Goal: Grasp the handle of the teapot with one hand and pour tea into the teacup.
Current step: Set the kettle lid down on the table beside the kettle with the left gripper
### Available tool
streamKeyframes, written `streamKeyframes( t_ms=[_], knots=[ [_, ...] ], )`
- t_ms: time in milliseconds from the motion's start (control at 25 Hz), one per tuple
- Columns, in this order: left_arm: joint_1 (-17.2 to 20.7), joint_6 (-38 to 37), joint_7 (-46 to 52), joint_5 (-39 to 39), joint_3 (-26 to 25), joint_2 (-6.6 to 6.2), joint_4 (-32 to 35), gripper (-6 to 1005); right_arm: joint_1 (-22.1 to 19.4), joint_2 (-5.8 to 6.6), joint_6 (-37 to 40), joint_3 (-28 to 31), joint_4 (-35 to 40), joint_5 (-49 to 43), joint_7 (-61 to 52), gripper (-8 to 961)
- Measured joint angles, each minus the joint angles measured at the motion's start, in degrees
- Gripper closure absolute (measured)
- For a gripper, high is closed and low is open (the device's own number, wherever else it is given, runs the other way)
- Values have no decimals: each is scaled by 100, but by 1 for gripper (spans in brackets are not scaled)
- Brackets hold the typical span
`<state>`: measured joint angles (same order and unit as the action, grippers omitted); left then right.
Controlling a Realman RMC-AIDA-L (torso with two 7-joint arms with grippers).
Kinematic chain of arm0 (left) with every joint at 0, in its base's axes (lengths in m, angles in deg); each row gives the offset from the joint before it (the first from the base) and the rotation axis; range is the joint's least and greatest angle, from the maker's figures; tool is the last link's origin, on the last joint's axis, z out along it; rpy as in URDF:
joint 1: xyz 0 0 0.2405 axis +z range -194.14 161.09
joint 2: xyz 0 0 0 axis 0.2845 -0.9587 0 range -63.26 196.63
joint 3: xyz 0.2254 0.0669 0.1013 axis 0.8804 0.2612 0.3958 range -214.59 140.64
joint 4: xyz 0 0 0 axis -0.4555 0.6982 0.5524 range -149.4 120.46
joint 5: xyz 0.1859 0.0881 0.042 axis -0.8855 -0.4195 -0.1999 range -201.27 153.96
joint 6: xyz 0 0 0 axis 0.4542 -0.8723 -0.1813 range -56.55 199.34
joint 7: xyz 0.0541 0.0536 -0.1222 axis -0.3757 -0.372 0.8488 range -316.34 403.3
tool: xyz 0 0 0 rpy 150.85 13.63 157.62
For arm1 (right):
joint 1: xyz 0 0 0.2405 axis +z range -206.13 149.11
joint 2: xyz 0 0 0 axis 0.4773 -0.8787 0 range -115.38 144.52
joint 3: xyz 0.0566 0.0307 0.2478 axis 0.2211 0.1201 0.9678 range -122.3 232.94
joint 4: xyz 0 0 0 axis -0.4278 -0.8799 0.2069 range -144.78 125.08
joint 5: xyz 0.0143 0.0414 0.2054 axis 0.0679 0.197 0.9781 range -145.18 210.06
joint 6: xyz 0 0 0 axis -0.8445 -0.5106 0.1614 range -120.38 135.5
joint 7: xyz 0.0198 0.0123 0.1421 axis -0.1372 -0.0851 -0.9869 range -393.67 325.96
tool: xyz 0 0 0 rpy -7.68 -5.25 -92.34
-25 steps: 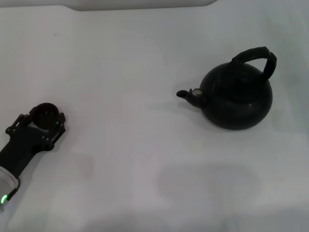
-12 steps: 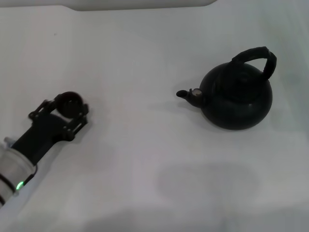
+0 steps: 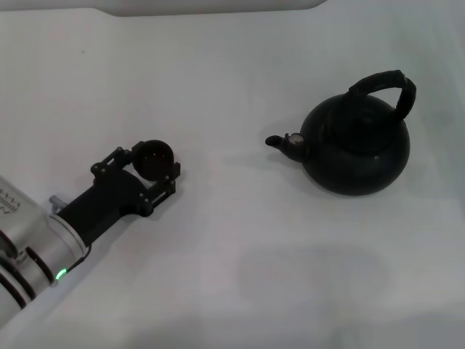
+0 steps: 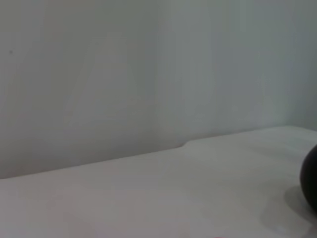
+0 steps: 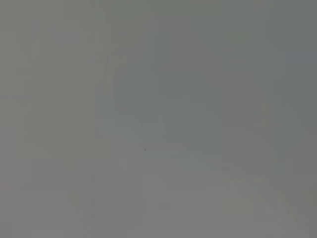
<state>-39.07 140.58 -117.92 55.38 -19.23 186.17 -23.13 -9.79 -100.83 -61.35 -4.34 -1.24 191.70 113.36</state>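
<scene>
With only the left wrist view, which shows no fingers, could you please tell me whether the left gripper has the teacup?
Observer: Yes. In the head view the left gripper is shut on the teacup, whose mouth faces up.
Operator: Thank you. Is the dark shape at my view's edge the teapot?
Observer: Probably. The teapot stands upright on the table on the robot's right, well apart from the cup, with its spout pointing toward the cup.
Operator: And the right gripper?
Observer: It appears in no view, and the handle is untouched.
</scene>
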Motion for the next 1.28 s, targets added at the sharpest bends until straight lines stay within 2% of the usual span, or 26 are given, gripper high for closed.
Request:
streamKeyframes(
  t_ms=[360, 960, 1280],
  knots=[
    [-33, -328, 10, -119, 0, 5, -89, 297, 2, 0, -4, -25, 11, -5, -6, 320],
    [-163, -376, 12, -367, -3, 5, -200, 297, 9, 0, -24, -25, 8, -9, -9, 319],
    [-156, -575, 12, -351, -45, -1, -200, 245, 8, 0, -26, -8, 26, -9, -9, 319]
  ],
)
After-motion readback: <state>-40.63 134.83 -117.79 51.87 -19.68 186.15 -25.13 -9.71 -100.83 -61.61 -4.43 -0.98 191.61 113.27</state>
